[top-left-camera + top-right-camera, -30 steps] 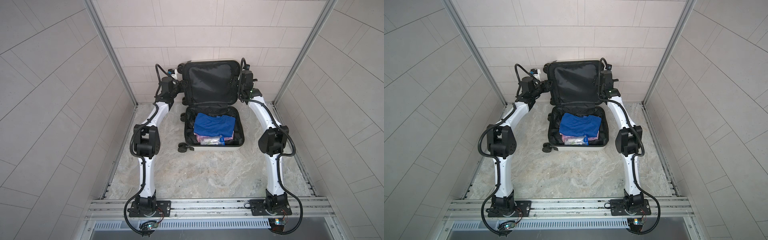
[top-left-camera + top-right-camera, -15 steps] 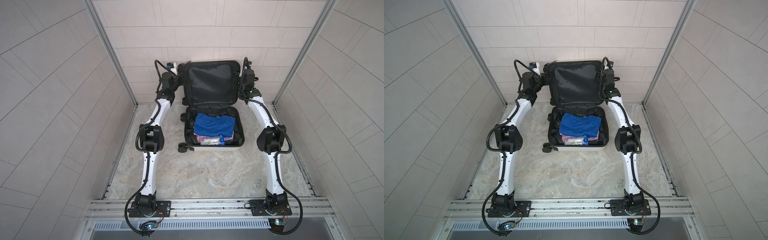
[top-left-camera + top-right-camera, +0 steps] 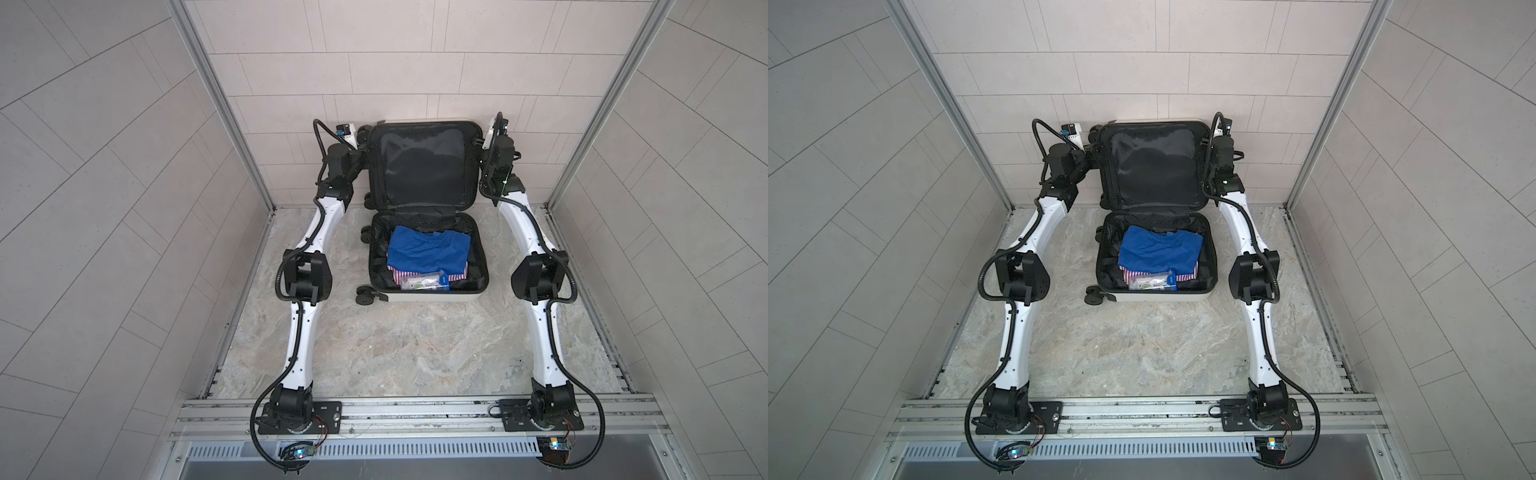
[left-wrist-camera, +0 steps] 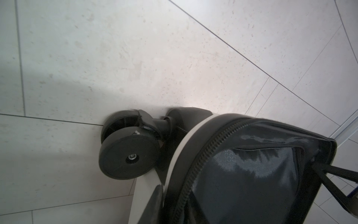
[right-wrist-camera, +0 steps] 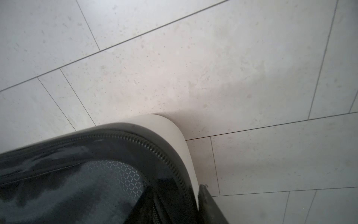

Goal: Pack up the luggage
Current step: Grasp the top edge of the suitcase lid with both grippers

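The luggage [image 3: 419,166] [image 3: 1154,166] lies open, its black-lined lid upright against the back wall. In the floor half lie a blue shirt [image 3: 428,249] [image 3: 1158,249], a striped cloth [image 3: 457,274] and a clear pouch [image 3: 424,282] [image 3: 1152,282]. My left gripper [image 3: 365,156] [image 3: 1094,156] [image 4: 174,209] is shut on the lid's left rim just below a black wheel [image 4: 127,155]. My right gripper [image 3: 482,145] [image 3: 1206,143] [image 5: 174,207] is shut on the lid's right rim near its upper corner. On each rim, one finger lies on the white shell and one on the lining.
The tiled back wall [image 3: 415,83] stands right behind the lid, and the upper wheel touches it. Tiled side walls close in both flanks. Another wheel [image 3: 365,296] sticks out at the base's front left corner. The marbled floor [image 3: 395,353] stretches to the rail [image 3: 415,409] in front.
Both grippers have risen along the lid's sides, the left one more. Their jaws have closed in on the rim. The lid and the packed things have stayed put.
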You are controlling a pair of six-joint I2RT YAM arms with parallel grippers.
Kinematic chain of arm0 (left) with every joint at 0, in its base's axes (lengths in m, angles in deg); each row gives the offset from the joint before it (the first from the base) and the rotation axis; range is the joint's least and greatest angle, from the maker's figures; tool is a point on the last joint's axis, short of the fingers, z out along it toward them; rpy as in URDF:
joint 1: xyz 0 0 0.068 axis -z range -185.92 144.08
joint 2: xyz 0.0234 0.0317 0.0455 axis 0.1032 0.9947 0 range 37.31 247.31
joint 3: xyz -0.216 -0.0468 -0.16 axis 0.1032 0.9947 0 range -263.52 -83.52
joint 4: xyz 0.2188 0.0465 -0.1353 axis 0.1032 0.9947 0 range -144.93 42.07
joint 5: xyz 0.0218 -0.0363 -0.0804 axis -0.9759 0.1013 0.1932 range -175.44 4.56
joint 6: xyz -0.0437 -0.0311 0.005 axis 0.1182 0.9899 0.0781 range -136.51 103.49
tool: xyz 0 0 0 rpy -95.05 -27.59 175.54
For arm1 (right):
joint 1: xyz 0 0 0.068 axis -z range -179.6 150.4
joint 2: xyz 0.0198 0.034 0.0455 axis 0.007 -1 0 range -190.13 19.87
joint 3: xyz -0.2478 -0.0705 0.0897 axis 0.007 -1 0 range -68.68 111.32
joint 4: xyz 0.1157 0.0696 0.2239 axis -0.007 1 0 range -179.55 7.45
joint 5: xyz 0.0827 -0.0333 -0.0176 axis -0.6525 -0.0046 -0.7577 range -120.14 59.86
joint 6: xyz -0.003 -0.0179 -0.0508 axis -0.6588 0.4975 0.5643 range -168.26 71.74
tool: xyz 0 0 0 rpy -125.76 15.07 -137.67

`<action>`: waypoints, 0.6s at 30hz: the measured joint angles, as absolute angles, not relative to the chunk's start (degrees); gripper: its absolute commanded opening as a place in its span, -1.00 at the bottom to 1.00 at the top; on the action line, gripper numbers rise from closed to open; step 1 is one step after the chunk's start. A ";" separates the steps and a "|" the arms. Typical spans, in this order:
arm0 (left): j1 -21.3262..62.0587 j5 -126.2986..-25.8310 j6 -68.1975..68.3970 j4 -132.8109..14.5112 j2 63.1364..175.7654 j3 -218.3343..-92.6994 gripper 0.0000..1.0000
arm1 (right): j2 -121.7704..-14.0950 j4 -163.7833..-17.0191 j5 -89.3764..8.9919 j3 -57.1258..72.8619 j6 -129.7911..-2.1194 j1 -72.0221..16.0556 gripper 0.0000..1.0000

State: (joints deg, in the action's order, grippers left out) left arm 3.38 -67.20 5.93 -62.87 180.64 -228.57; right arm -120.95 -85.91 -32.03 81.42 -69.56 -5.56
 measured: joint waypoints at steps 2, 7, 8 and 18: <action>3.38 -67.66 5.58 -62.66 180.64 -228.57 -0.80 | -120.95 -85.98 -32.53 81.42 -69.49 -5.18 -0.61; 3.46 -68.33 3.48 -62.24 180.64 -228.57 -1.00 | -120.95 -86.06 -34.17 81.42 -67.78 -4.77 -1.00; 3.51 -68.40 3.24 -62.26 180.61 -228.57 -1.00 | -120.95 -86.02 -34.43 81.42 -67.30 -4.68 -1.00; 4.19 -71.59 1.82 -68.82 173.05 -214.19 -1.00 | -120.92 -86.09 -37.34 81.42 -66.23 -4.42 -1.00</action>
State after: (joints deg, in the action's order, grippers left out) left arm 4.19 -71.59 1.82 -68.82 173.05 -214.19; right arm -120.92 -86.09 -37.34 81.42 -66.23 -4.42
